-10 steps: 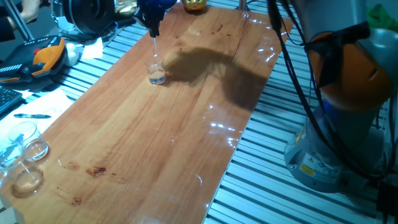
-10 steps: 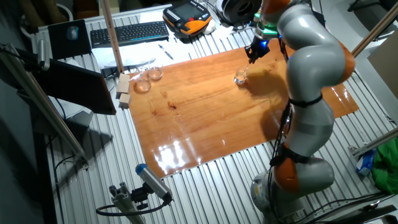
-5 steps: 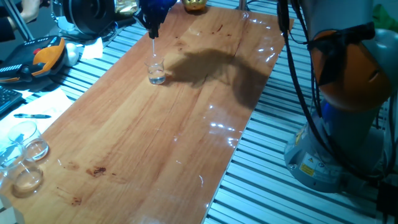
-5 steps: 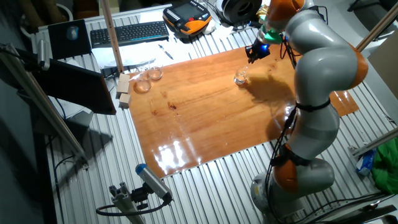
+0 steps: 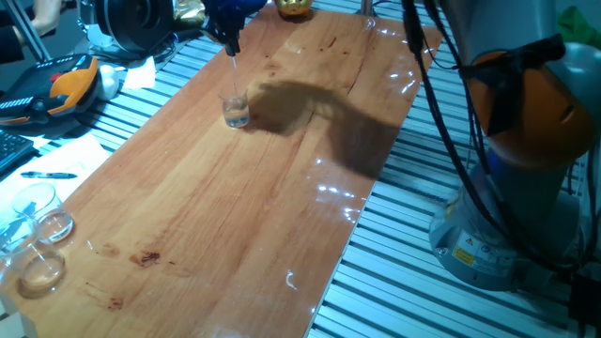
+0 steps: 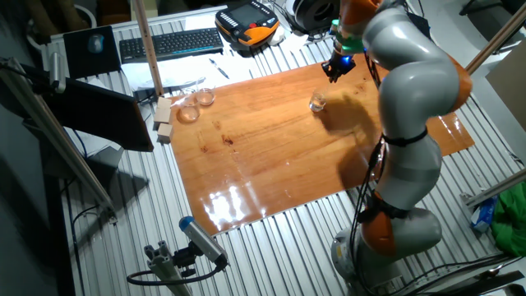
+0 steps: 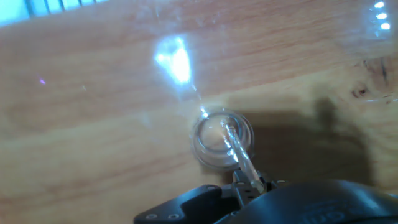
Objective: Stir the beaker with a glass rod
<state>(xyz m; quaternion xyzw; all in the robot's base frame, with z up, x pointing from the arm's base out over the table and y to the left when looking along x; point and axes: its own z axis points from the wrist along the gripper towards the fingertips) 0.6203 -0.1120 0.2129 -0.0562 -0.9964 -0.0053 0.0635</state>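
Note:
The small clear beaker [image 5: 236,109] stands on the wooden board [image 5: 282,188]; it also shows in the other fixed view [image 6: 317,103] and from above in the hand view [image 7: 222,139]. My gripper [image 5: 230,42] hangs straight above it, shut on the glass rod [image 5: 233,73]. The rod points down into the beaker; in the hand view the glass rod [image 7: 239,152] runs from my fingers into the beaker's mouth. In the other fixed view my gripper [image 6: 334,74] sits just up and right of the beaker.
Larger glass dishes [image 5: 38,239] stand at the board's near left corner, also seen in the other fixed view [image 6: 194,105] beside wooden blocks [image 6: 163,119]. A keyboard [image 6: 168,43] and an orange pendant [image 6: 251,23] lie left of the board. The robot base [image 5: 512,178] stands to the right.
The arm's upper links have swung slightly and its shadow on the board shifted. The gripper has stayed over the beaker with the rod still inside it.

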